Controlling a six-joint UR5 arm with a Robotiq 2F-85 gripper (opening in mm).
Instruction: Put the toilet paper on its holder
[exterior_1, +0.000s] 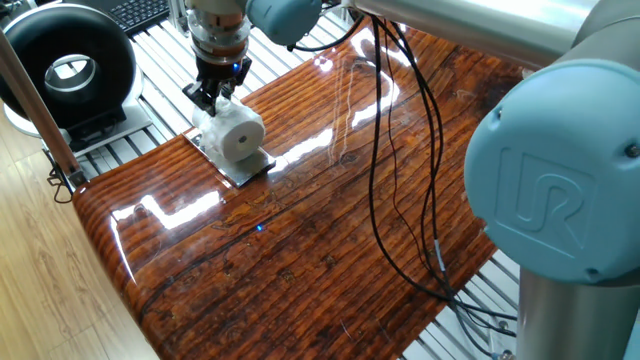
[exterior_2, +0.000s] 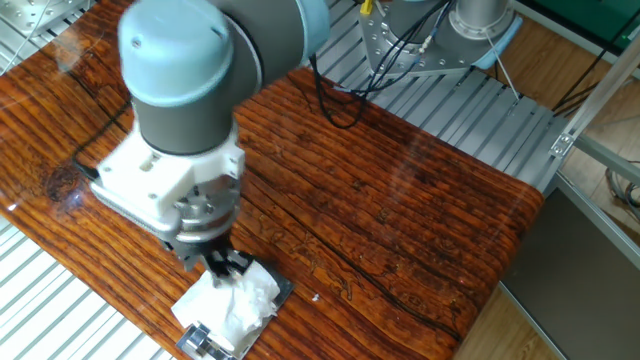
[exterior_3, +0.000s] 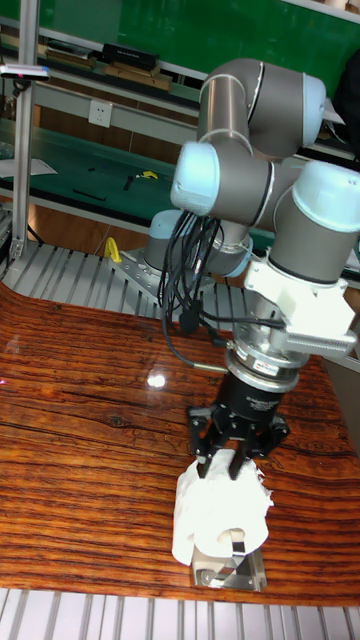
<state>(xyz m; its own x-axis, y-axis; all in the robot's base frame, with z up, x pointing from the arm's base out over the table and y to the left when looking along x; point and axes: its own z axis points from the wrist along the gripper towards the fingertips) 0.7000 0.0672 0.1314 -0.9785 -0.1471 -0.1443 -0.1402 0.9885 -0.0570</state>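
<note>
The white toilet paper (exterior_1: 236, 134) lies on its side on the silver holder (exterior_1: 252, 170) near the table's left edge, its central hole facing outward. The holder's peg is hidden by the roll. My gripper (exterior_1: 215, 97) reaches down onto the top of the roll, open, with the paper's top between its fingers. In the other fixed view the gripper (exterior_2: 225, 265) is blurred and stands above the crumpled-looking toilet paper (exterior_2: 240, 305), with a corner of the holder (exterior_2: 283, 290) showing. The tall fixed view has the gripper (exterior_3: 232, 462) spread over the toilet paper (exterior_3: 218, 510) on the holder (exterior_3: 232, 577).
A black round fan-like device (exterior_1: 65, 65) stands on the slatted metal bench left of the table. Black cables (exterior_1: 400, 150) trail across the wooden tabletop (exterior_1: 320, 250). A wooden post (exterior_1: 35, 100) rises near the table's left corner.
</note>
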